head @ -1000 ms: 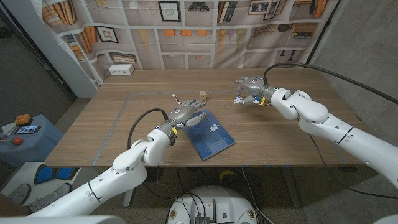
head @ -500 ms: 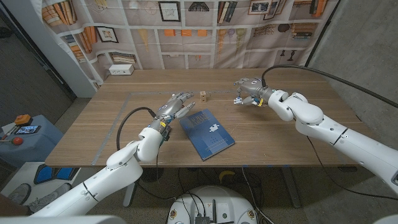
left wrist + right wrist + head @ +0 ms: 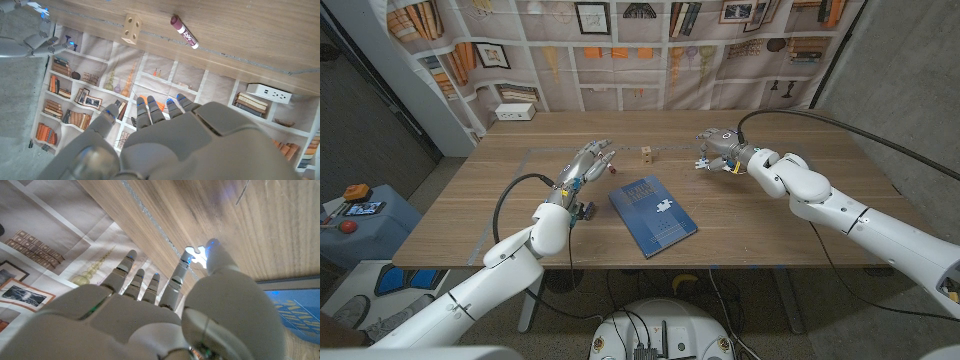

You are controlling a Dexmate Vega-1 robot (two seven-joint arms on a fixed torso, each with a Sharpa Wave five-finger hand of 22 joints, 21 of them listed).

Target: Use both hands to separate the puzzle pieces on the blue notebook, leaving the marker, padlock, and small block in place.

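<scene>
R hand [image 3: 718,148] pinches white puzzle piece [image 3: 196,256] over table, right of small block [image 3: 647,154] | L hand [image 3: 588,165] fingers apart, empty, left of blue notebook [image 3: 645,222] | 2nd piece [image 3: 663,205] lies on notebook

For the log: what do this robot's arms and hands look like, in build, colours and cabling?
Both arms have glossy white rounded shells. A black cable loops free of each forearm. The left hand and right hand are grey, with segmented fingers; small blue marks sit at the fingertips in the wrist views. A yellow band shows at each wrist.
</scene>
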